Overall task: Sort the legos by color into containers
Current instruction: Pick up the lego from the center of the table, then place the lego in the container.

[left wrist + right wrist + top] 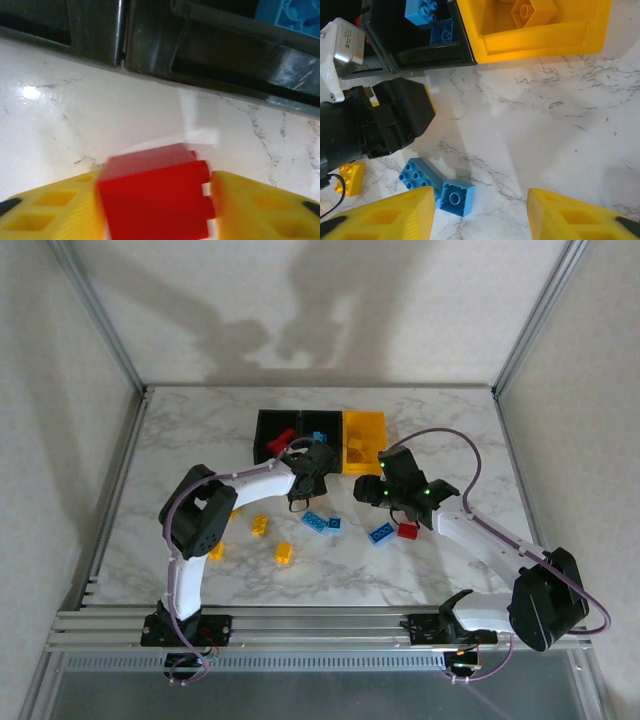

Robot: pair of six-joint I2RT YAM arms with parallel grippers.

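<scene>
On the marble table (200, 430), bins (345, 425) sit upper centre. Just below them the left gripper (159, 195) clamps a red brick (150, 210), bottom of frame. The right gripper (481, 215) gapes empty; blue bricks (422, 176) lie lower left.

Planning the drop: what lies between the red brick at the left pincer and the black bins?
Only bare marble tabletop, in the left wrist view, between red brick and black bins.

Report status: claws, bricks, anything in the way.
Left claw shut on red brick, just short of the black bins. Right claw open, empty, near loose blue bricks. Bare tabletop between red brick and bins.
</scene>
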